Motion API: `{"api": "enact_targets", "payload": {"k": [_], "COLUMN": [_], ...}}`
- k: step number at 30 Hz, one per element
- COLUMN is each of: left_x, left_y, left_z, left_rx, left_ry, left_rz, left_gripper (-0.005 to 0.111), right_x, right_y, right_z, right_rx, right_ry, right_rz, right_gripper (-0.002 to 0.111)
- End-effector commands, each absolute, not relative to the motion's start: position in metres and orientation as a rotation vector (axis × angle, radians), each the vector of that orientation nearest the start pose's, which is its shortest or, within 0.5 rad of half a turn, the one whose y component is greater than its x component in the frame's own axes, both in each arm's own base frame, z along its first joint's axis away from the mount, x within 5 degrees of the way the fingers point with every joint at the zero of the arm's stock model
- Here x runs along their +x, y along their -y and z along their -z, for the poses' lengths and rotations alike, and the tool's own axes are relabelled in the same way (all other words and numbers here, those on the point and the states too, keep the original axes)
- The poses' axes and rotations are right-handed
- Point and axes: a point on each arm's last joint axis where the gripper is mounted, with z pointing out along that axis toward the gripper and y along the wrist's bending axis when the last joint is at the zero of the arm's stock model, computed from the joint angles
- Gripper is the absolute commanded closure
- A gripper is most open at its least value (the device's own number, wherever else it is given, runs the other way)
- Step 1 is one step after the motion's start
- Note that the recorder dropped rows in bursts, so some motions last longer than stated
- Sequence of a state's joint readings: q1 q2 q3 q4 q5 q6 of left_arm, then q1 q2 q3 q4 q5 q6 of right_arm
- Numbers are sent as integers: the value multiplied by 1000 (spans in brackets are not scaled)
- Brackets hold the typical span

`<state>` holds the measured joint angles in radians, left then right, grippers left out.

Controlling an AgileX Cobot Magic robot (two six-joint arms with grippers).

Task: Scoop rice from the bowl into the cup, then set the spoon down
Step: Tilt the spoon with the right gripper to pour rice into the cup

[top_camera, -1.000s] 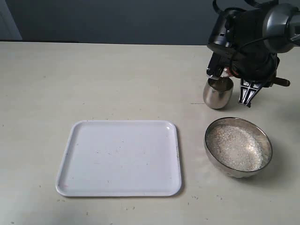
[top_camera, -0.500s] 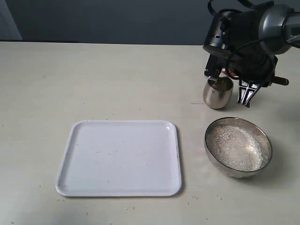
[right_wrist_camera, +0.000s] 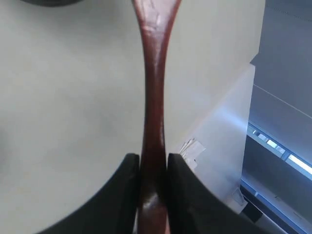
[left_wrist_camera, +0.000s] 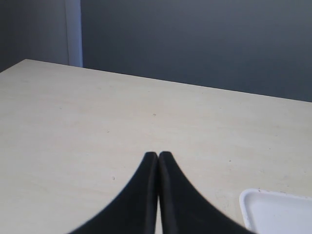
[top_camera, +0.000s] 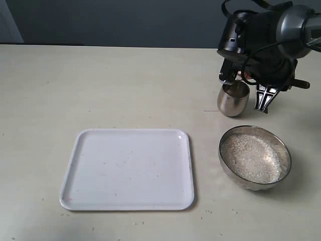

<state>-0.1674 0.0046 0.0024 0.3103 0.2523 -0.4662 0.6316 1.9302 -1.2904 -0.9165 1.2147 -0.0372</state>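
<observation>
Right tool (right_wrist_camera: 153, 161) grasping the spoon (right_wrist_camera: 153, 97) at the cup (top_camera: 233, 100)
Only the right wrist view shows the jaws clamped on the spoon's handle. The exterior view puts the bowl (top_camera: 234, 173) of rice (top_camera: 251, 158) near the cup, toward the camera. The left wrist view alone shows the left tool (left_wrist_camera: 158, 156) clenched empty over the worktop (left_wrist_camera: 97, 112).

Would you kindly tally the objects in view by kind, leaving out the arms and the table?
Metal vessels: 2 (bowl, cup)
Trays: 1 (white tray)
Spoons: 1 (wooden spoon)
Rice heaps: 1 (rice, in the bowl)
Total: 5
</observation>
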Motion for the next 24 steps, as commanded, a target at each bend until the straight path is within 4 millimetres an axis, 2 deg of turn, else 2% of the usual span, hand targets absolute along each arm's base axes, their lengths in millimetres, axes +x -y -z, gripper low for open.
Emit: {"api": "enact_targets", "payload": {"k": [1, 7, 13, 24], "left_x": [56, 56, 56, 56], "left_y": [3, 3, 3, 3], "left_z": [-192, -192, -192, -192], "left_rx": [-52, -52, -52, -52], "left_ry": [-1715, -1715, -1715, -1715], "left_rz": [191, 191, 191, 191], "left_gripper": [106, 106, 106, 106], "right_x": [330, 329, 318, 318], "right_y": [-157, -157, -145, -143], "right_z": [-201, -198, -193, -196], "right_rx": [-1450, -1458, -1511, -1450], "right_ry": [-2408, -2417, -2385, -2356], "right_rz": [1252, 1251, 1327, 1366], "right_gripper": [109, 109, 109, 109]}}
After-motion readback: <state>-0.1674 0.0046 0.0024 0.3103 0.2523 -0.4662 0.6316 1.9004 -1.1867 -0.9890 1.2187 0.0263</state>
